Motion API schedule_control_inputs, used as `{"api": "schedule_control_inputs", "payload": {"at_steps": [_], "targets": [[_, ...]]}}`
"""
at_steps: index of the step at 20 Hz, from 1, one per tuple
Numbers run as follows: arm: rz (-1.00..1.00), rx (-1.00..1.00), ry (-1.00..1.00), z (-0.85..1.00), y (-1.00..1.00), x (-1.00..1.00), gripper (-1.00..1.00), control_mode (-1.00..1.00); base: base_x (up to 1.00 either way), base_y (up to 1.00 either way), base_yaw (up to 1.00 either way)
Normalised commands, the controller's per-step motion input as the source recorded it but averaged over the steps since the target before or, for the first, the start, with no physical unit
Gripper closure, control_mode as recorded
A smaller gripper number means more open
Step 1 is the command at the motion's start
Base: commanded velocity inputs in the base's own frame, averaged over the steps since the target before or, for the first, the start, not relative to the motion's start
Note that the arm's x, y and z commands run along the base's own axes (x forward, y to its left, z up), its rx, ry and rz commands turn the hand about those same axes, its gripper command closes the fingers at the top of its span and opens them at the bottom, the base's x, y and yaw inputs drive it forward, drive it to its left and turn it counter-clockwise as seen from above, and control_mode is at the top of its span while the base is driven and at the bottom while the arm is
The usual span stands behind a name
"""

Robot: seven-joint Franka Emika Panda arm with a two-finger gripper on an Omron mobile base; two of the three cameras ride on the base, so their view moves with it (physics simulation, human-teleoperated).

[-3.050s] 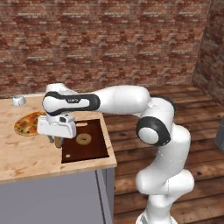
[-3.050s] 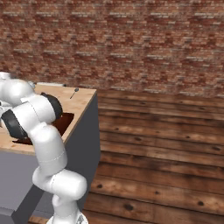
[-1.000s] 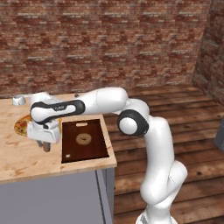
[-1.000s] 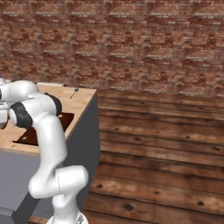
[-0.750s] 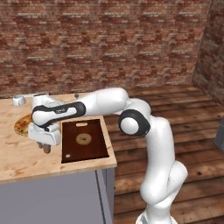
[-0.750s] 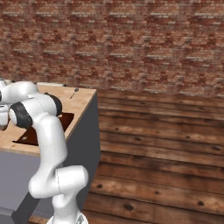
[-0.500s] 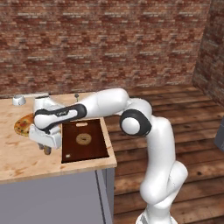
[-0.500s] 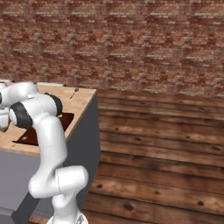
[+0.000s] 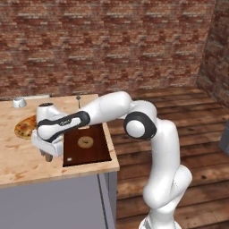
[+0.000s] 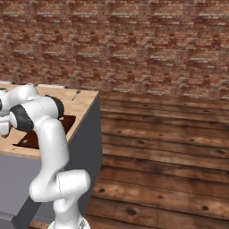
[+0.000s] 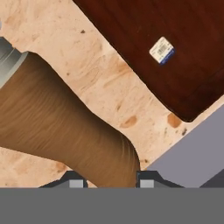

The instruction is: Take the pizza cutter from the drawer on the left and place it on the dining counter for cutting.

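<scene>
Holding pizza cutter over dining counter, beside cutting board edge.

We see the pizza cutter with a brown wooden handle showing fine ribbed grain and a matt finish; at 10 o'clock in the hand view its collar is smooth grey metal. The dining counter is pale, blotchy wood, matt and speckled, on a flat grey base. The cutting board at 1 o'clock is dark, smooth wood bearing a small paper label. The robot arm is glossy white plastic. Rough red brick forms the wall.
</scene>
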Motion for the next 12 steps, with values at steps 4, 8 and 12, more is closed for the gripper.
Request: {"api": "schedule_control_inputs", "payload": {"at_steps": [4, 8, 12], "targets": [[-0.05, 0.0, -0.04, -0.11, 0.04, 0.0, 1.0, -1.0, 0.0, 0.0, 0.0], [-0.05, 0.0, 0.0, -0.1, 0.07, 0.01, 1.0, -1.0, 0.0, 0.0, 0.0], [-0.05, 0.0, -0.01, -0.1, 0.05, 0.01, 1.0, -1.0, 0.0, 0.0, 0.0]]}}
